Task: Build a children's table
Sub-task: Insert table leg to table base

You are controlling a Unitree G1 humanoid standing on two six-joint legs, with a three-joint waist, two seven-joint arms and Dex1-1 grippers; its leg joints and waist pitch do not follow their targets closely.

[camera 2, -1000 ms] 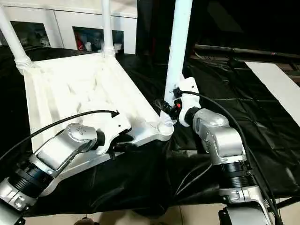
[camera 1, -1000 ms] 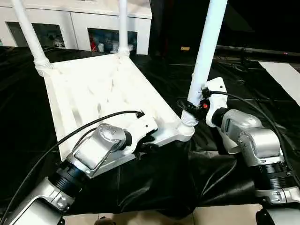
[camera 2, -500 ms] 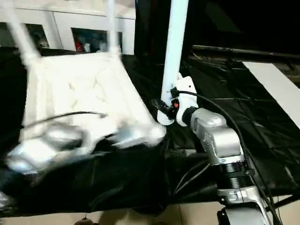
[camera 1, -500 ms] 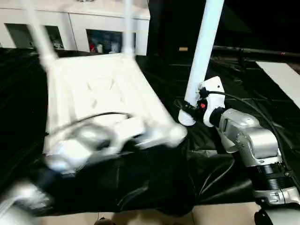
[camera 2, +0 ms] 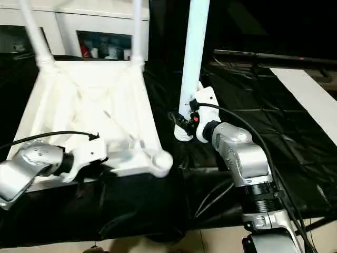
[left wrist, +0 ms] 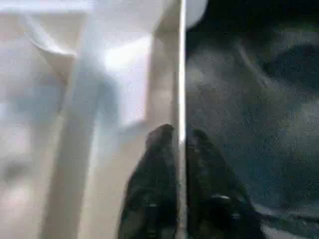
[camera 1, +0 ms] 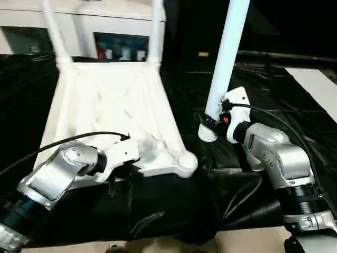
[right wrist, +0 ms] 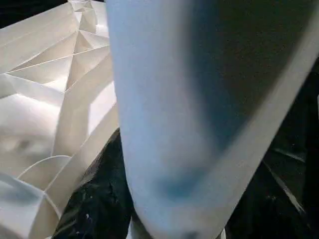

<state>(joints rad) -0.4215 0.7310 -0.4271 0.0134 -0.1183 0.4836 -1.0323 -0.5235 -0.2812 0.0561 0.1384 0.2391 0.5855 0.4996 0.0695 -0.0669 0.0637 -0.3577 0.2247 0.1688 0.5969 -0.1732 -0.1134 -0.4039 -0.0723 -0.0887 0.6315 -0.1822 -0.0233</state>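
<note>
Black plastic sheeting (camera 1: 174,211) covers the work surface across the lower and right of the frame, with a strip of pale floor (camera 1: 316,84) at the bottom edge. A white glass-door cabinet (camera 1: 105,31) runs along the upper left, small colourful objects, too small to identify, visible behind its panes.

The children's tabletop (camera 1: 110,116) lies upside down at centre left, ribbed underside facing up, its long axis running from the near edge toward the cabinet. Two fitted legs (camera 1: 156,29) rise upright from its far corners. The near right corner socket (camera 1: 185,161) stands empty.

The left gripper (left wrist: 178,144), at lower left, is closed on the tabletop's near rim, one black finger on each side of the thin wall. The right gripper (camera 1: 213,120), at centre right, clasps a third leg (camera 1: 225,58) just above its ribbed lower end; that leg stands nearly upright, just beside the empty socket and apart from it.
</note>
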